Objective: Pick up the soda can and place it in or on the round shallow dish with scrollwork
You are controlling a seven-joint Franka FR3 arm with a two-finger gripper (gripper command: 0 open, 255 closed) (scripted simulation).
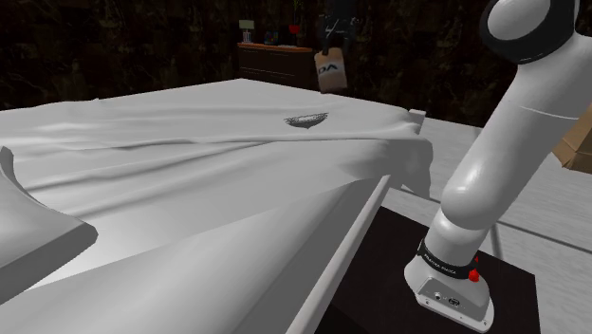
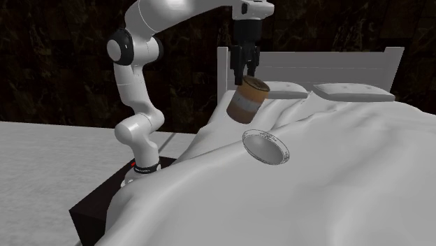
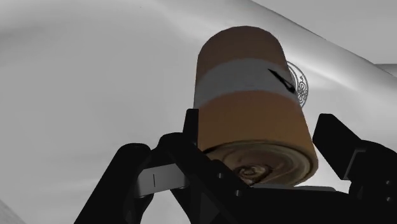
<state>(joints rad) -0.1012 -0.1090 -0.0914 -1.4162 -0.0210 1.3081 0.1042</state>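
Note:
The soda can [image 2: 248,100] is orange-brown with a pale band and hangs tilted in the air above the bed. My gripper [image 2: 244,73] is shut on its top end, and in the wrist view the can [image 3: 251,95] sits clasped between the two black fingers [image 3: 191,143]. The round shallow dish [image 2: 265,147] with scrollwork on its rim lies on the white sheet just below and slightly past the can. In the shoulder view the dish [image 1: 305,120] lies near the bed's far side, with the can [image 1: 331,71] and the gripper [image 1: 334,38] above it. From the wrist, the dish's rim [image 3: 299,83] peeks out behind the can.
The rumpled white bed [image 1: 190,180] spreads across the shoulder view. Two pillows [image 2: 346,91] and a headboard [image 2: 314,59] stand at its end. A dark dresser [image 1: 275,62] stands behind the bed, and a cardboard box [image 1: 574,142] lies beside the arm. The black stand [image 1: 398,304] abuts the bed edge.

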